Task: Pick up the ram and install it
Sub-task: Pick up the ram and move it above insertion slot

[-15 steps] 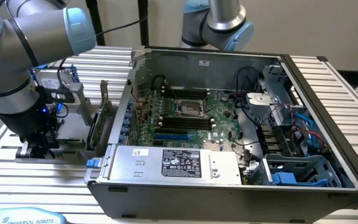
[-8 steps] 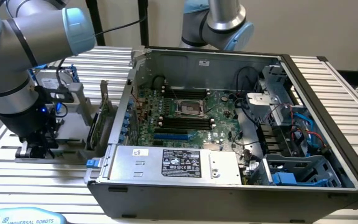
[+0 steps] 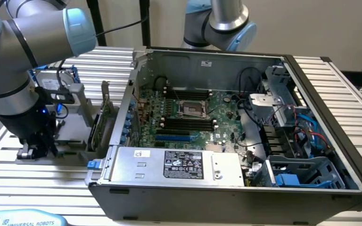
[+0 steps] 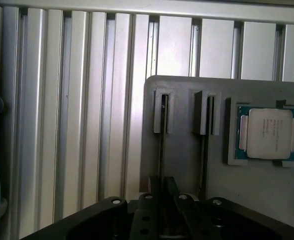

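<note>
Little of the job was done: the ram (image 4: 162,140), a thin dark board seen edge-on, stood upright in a slot of the matte grey holder (image 4: 183,150), at the exterior view's left of the open steel case (image 3: 218,52). The gripper (image 4: 162,194) sat directly over it; whether it was clenched there could not be told. The black memory slots (image 3: 184,123) looked unfilled.

The arm (image 3: 14,66) stands at the exterior view's left, its thick grey links folded at a blue-capped joint (image 3: 74,28). The lower link runs straight down to the wrist (image 3: 24,113). The gripper (image 3: 35,149) hangs vertical under the wrist, pointing downward, set low
</note>
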`<action>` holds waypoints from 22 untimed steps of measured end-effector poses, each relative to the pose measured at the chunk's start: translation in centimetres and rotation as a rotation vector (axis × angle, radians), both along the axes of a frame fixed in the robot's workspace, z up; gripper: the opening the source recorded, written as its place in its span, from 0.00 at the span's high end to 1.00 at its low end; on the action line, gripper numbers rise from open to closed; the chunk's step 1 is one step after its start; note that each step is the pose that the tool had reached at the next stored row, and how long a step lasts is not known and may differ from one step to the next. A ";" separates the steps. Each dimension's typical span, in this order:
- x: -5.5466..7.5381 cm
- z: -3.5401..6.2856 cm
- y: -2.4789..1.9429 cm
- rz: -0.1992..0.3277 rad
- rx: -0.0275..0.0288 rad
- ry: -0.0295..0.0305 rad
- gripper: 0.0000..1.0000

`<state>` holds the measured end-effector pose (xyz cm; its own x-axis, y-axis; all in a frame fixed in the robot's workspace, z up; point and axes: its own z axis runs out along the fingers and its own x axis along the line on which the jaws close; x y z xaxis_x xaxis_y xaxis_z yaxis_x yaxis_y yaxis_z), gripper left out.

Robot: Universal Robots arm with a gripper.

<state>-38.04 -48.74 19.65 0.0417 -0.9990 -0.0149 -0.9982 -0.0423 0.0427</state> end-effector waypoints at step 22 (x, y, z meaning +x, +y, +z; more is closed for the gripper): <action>0.1 3.05 0.00 -0.003 0.0041 0.0011 0.87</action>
